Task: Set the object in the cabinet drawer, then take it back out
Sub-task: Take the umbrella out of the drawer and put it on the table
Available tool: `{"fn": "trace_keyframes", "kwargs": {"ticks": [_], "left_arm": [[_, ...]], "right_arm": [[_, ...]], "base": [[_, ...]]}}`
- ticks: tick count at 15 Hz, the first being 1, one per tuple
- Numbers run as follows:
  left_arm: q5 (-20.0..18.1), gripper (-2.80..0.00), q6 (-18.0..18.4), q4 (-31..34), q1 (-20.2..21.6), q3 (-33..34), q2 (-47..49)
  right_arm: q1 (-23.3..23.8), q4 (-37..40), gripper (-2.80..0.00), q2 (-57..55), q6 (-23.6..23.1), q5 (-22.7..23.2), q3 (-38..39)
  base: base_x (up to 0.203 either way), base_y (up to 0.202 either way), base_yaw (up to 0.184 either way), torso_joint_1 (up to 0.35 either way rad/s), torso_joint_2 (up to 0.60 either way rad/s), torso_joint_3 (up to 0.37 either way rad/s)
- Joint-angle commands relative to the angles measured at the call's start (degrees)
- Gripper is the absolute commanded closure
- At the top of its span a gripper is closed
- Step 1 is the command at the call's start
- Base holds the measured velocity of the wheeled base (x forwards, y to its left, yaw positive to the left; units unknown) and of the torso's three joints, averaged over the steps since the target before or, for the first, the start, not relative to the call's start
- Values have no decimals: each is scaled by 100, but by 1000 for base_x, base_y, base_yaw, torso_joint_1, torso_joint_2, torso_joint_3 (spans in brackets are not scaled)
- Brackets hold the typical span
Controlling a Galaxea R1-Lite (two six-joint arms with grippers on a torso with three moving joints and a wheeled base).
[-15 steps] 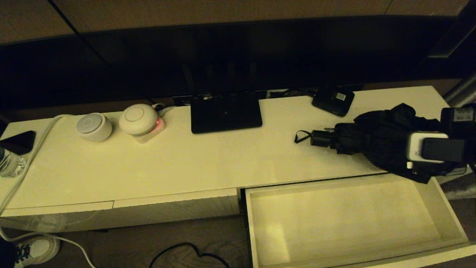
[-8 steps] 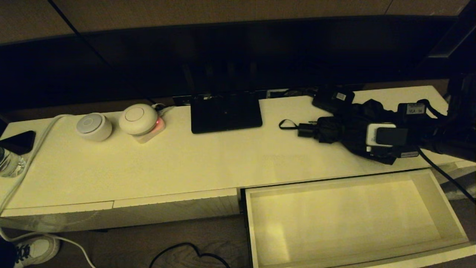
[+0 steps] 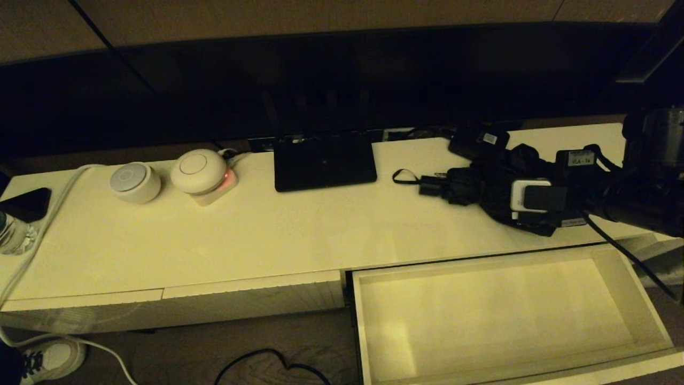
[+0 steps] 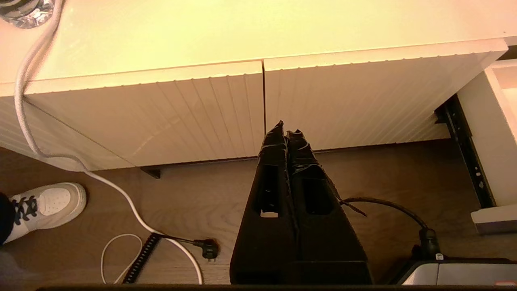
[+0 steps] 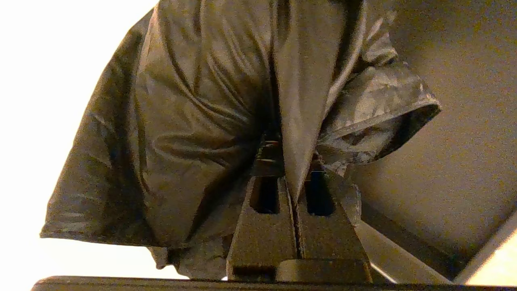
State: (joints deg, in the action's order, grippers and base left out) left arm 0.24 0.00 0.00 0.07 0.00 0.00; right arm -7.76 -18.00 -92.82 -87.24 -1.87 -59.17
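Observation:
The black folding umbrella (image 3: 475, 184) hangs over the right part of the cabinet top, its short handle (image 3: 430, 186) and strap loop (image 3: 402, 175) pointing left. My right gripper (image 3: 502, 199) is shut on its bunched canopy; in the right wrist view a fold of fabric (image 5: 194, 113) is pinched between the fingers of the gripper (image 5: 288, 161). The wide cream drawer (image 3: 609, 264) stands pulled out below it, with nothing inside. My left gripper (image 4: 286, 131) is shut and empty, parked low before the closed ribbed fronts (image 4: 194, 109).
A flat black router (image 3: 325, 160) and a small black box (image 3: 479, 140) sit at the back of the top. Two white round devices (image 3: 135, 182) (image 3: 199, 171), a phone (image 3: 26, 203) and a bottle (image 3: 13, 232) occupy the left. Cables (image 3: 267, 363) and a shoe (image 3: 51, 358) lie on the floor.
My right gripper has carried the umbrella leftward and toward the back of the cabinet top, away from the drawer's edge. The drawer stays open.

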Motion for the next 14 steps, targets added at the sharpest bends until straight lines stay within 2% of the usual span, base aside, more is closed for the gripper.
{"fn": "trace_keyframes", "kwargs": {"ticks": [1,5,6,11,14], "left_arm": [[2,0,0,0,1,18,0],[-5,0,0,0,1,18,0],[-3,0,0,0,1,18,0],[2,0,0,0,1,18,0],[2,0,0,0,1,18,0]], "right_arm": [[-7,26,0,190,-74,-7,41],[-15,26,0,229,-153,-7,177],[-15,42,-280,229,-145,-3,169],[-9,44,-280,235,-162,-24,169],[-15,110,-280,719,-156,-38,164]], "base": [[0,0,0,0,0,0],[0,0,0,0,0,0],[0,0,0,0,0,0],[0,0,0,0,0,0],[0,0,0,0,0,0]]}}
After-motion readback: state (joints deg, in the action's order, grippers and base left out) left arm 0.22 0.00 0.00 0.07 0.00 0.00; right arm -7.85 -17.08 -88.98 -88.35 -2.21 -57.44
